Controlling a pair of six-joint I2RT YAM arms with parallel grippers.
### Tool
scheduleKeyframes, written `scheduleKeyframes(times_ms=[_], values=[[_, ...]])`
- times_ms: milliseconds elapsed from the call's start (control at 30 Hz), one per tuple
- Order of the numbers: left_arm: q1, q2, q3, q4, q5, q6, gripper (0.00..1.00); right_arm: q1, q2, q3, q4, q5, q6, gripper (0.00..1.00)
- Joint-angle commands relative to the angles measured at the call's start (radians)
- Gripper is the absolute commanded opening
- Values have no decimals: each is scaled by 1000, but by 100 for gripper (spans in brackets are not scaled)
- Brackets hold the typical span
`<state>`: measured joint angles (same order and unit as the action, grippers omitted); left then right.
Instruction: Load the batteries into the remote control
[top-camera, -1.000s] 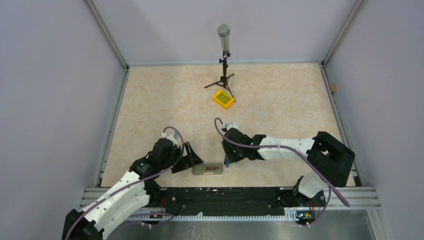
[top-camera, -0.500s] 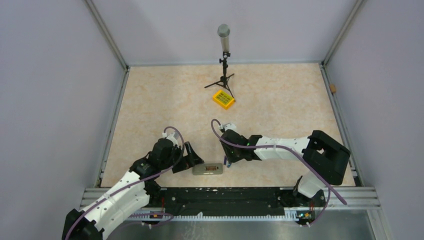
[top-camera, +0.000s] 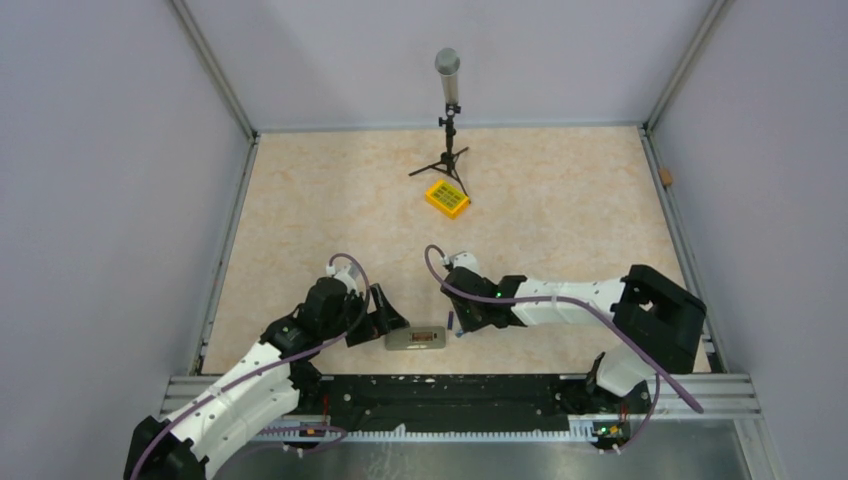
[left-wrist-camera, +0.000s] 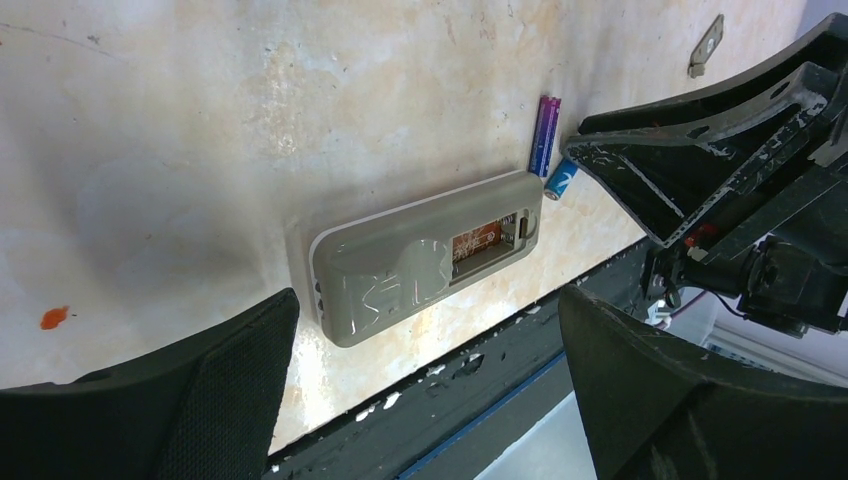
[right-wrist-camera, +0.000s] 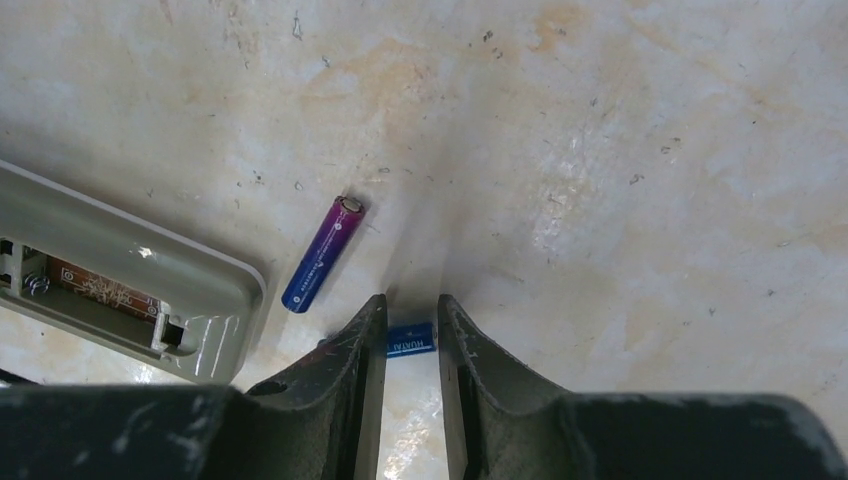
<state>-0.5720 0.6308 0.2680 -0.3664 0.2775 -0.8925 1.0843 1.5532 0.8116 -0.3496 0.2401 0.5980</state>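
The remote control (top-camera: 415, 339) lies back-up near the table's front edge, its battery bay open (left-wrist-camera: 420, 265) (right-wrist-camera: 120, 290). One of the batteries (right-wrist-camera: 323, 254), blue and purple, lies on the table by the remote's end (left-wrist-camera: 544, 150). A second blue battery (right-wrist-camera: 411, 340) lies crosswise in the narrow gap of my right gripper (right-wrist-camera: 410, 305), one end hidden behind a finger; its other end pokes out in the left wrist view (left-wrist-camera: 561, 180). My right gripper (top-camera: 455, 325) is low at the remote's right end. My left gripper (left-wrist-camera: 425, 400) stands wide open at the remote's left end (top-camera: 385, 318), holding nothing.
A yellow box with green keys (top-camera: 447, 198) sits mid-table in front of a microphone on a tripod (top-camera: 449, 110). The black rail (top-camera: 450, 395) runs along the near edge just below the remote. A small metal tab (left-wrist-camera: 707, 45) lies further out.
My right gripper's jaws have narrowed around the blue battery and the arm has shifted slightly. The left arm and the remote have stayed put.
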Motion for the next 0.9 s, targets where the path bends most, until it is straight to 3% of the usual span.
scheduleKeyframes(times_ms=[0,500,867], values=[[-2,-1,-7,46,16,-11,99,26,-42,-29,-42,14,27,24],[-2,-17,-14,58,32,-13,99,65,-173,-55,-88,-17,71,23],[-2,-59,-9,31,27,11,99,65,-220,-47,-88,-158,-117,45]])
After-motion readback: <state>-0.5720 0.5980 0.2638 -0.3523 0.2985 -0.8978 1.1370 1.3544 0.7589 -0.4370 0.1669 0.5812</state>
